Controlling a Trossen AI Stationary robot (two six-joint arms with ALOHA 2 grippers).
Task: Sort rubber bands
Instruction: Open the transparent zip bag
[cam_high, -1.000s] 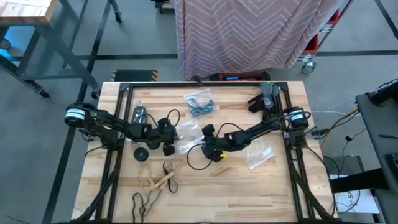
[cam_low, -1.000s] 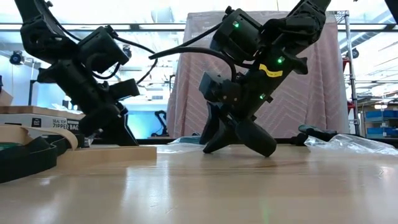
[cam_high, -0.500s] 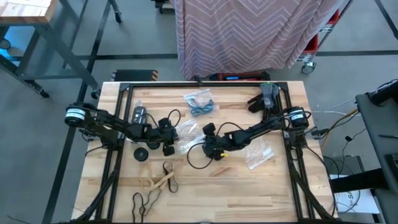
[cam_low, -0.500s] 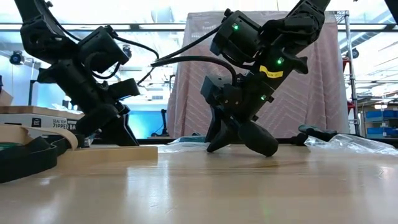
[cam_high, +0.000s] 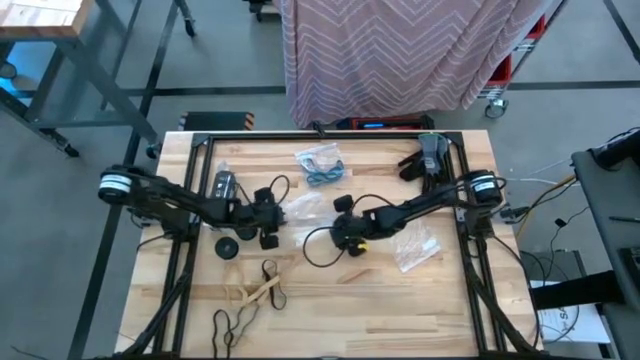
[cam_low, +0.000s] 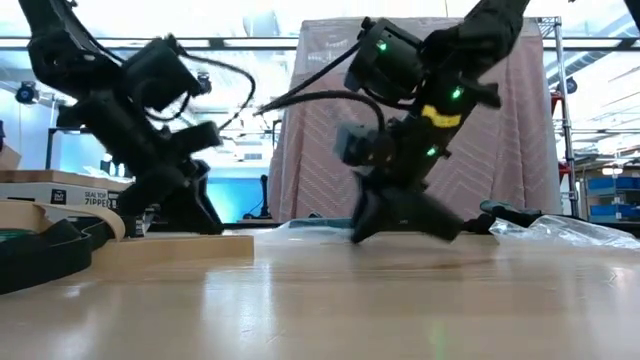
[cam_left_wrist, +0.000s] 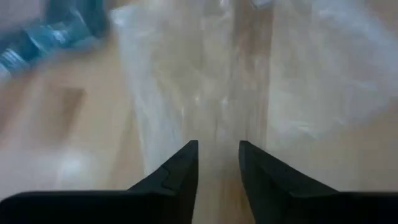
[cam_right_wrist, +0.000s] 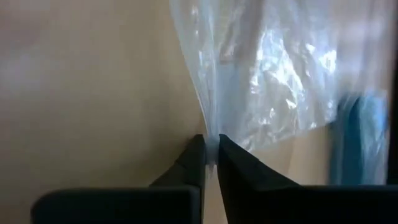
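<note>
A clear plastic bag (cam_high: 304, 208) lies on the wooden table (cam_high: 400, 300) between my two grippers. My right gripper (cam_high: 337, 228) is shut on its edge. My left gripper (cam_high: 278, 218) stands at the bag's other end with its fingers (cam_left_wrist: 183, 165) a little apart. The film (cam_left_wrist: 205, 93) reaches down to that gap, and I cannot tell whether it touches. Blue rubber bands (cam_high: 322, 166) lie inside another clear bag at the far middle. Tan rubber bands (cam_high: 258, 290) and black ones (cam_high: 232, 322) lie loose near the front left. My right gripper pinches an edge of the clear bag (cam_right_wrist: 210, 138) between its two shut fingers, slanting down from the table's right side. From the fingertips the film (cam_right_wrist: 267, 74) fans out crinkled. Whether it is one layer or several, I cannot tell.
A second clear bag (cam_high: 412, 246) lies at the right, under my right arm. Dark gloves (cam_high: 424, 160) sit at the far right. A small black round thing (cam_high: 227, 247) and a silvery object (cam_high: 223, 184) lie by my left arm. A box and a board (cam_low: 110, 245) stand at the left.
My right gripper has drawn a little toward the table's right edge and up, its wrist rolling as it went. My left arm has risen slightly. Both arms are blurred in the low view.
</note>
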